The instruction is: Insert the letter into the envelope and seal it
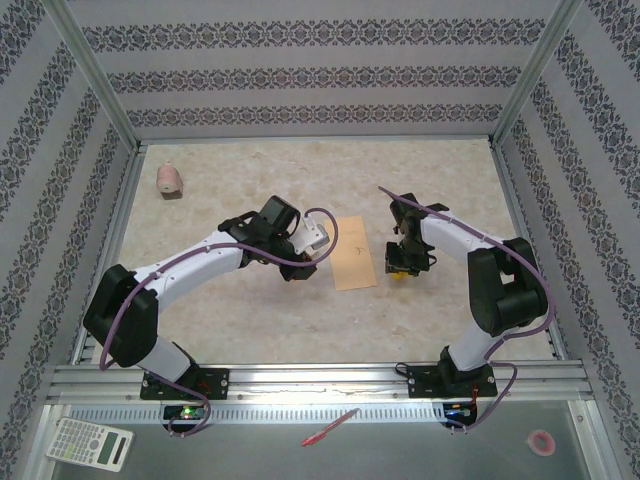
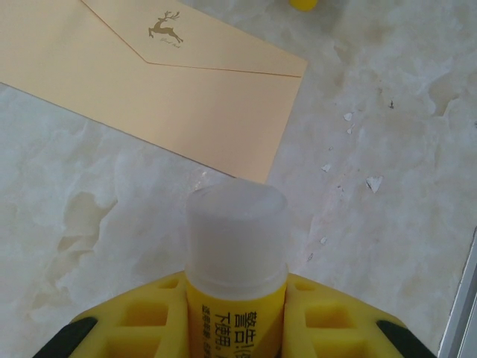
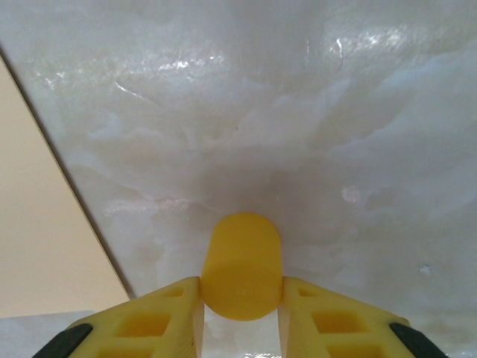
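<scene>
A robotics lab test cell: a marble-patterned desk (image 1: pixel 250 330) boxed in by aluminium frame posts (image 1: pixel 95 75) and wallpapered panels (image 1: pixel 300 75). The left robot arm (image 1: pixel 190 265) and right robot arm (image 1: pixel 480 260) are bolted to a metal rail (image 1: pixel 320 380). A calculator (image 1: pixel 90 443) and a red pen (image 1: pixel 330 427) lie outside.

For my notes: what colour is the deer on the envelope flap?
The deer is dull gold; the envelope is tan. Left wrist view shows it best.
</scene>
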